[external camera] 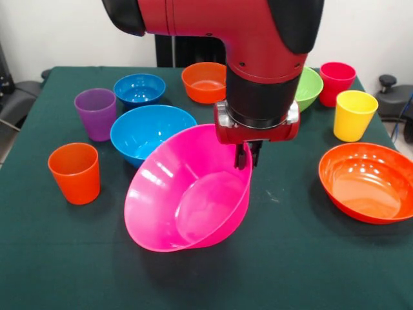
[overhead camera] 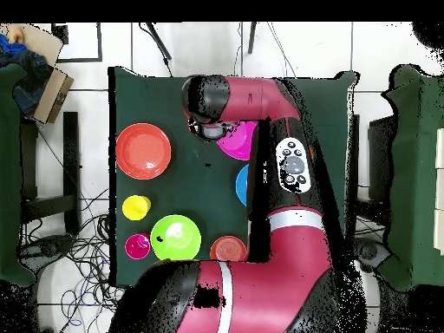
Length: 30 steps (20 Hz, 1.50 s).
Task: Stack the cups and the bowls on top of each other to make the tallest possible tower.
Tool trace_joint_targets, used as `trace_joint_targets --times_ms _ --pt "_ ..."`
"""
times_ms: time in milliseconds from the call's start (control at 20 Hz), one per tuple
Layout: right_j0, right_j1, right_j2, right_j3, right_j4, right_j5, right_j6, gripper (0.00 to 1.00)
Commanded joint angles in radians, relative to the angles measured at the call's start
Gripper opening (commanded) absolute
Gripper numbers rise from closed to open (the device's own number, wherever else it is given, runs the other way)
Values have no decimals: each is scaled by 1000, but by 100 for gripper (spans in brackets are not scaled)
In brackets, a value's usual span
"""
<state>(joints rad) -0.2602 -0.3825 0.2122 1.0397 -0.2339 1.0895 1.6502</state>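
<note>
- Pinching the pink bowl's (external camera: 187, 200) right rim, gripper (external camera: 246, 157) holds it tilted at table centre.
- No tower yet: every other cup and bowl sits apart.
- Whole stacking job remains, I'd judge.

At the gripper (external camera: 247, 157), red and black, a pink bowl (external camera: 187, 200); left of it two blue bowls (external camera: 152, 131), purple cup (external camera: 96, 113), orange cup (external camera: 75, 172); right, orange bowl (external camera: 368, 182), yellow cup (external camera: 353, 114), red cup (external camera: 336, 82); green cloth (external camera: 290, 271)
</note>
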Motion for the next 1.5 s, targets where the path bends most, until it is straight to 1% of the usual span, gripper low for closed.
trace_joint_targets --times_ms 50,500,1100,1350,1500 --pt "-19 -21 1 25 15 76 49 0" --pt "-13 -11 -8 8 25 99 58 0" --pt "-14 30 -18 -58 40 172 58 0" --pt "-14 62 -13 -124 30 223 42 0" --pt "-17 73 -10 -145 27 235 35 0"
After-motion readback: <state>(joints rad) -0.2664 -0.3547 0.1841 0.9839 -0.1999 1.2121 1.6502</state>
